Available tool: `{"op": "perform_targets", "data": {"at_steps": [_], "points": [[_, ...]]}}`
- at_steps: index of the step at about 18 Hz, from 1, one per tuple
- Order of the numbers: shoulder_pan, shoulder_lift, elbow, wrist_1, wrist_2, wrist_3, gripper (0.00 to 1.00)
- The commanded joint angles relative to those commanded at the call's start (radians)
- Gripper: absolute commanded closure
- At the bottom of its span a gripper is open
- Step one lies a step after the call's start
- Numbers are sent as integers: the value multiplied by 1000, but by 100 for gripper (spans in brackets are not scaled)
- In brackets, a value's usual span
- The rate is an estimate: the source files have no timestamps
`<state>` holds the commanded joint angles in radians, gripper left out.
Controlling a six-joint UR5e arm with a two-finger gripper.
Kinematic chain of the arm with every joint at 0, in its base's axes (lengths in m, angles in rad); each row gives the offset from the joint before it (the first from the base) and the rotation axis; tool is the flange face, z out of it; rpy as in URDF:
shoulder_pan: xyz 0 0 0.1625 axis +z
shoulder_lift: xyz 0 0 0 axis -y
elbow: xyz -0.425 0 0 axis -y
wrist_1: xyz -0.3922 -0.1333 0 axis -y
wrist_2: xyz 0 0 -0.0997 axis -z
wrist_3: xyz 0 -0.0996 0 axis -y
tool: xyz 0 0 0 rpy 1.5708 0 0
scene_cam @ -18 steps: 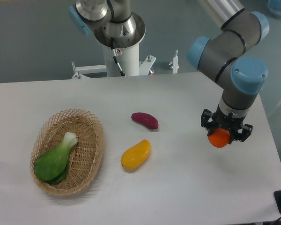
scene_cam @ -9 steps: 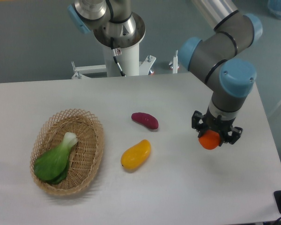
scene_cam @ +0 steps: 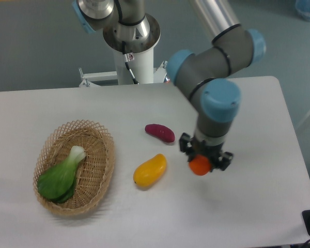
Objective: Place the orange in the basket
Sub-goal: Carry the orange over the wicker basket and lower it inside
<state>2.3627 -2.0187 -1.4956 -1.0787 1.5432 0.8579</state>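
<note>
White and matte, the table top (scene_cam: 258,206) carries everything in view. Above it the two-finger gripper (scene_cam: 202,161) hangs with its jaws closed around the small, smooth, bright orange-red ball-shaped orange (scene_cam: 200,165), which is lifted clear of the surface. The oval woven wicker basket (scene_cam: 104,135), light tan with an open-weave flared rim, lies well apart to the camera's left, its long axis running roughly front to back. A leafy green vegetable with a pale stalk (scene_cam: 61,175) already fills much of it. Between gripper and basket sit a glossy elongated yellow fruit (scene_cam: 150,170) and a dark purple-red oblong fruit (scene_cam: 159,132), so the carry must likely pass over them.
</note>
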Motion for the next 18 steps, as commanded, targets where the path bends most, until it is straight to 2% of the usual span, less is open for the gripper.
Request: {"op": "perform_targets", "data": {"at_steps": [2, 5, 12, 16, 18], "points": [[-37, 0, 2, 25, -1, -34, 43], [-97, 1, 2, 25, -2, -43, 41], [-298, -29, 2, 34, -2, -138, 40], [-364, -57, 5, 42, 2, -166, 38], [-376, -77, 9, 83, 2, -189, 35]]}}
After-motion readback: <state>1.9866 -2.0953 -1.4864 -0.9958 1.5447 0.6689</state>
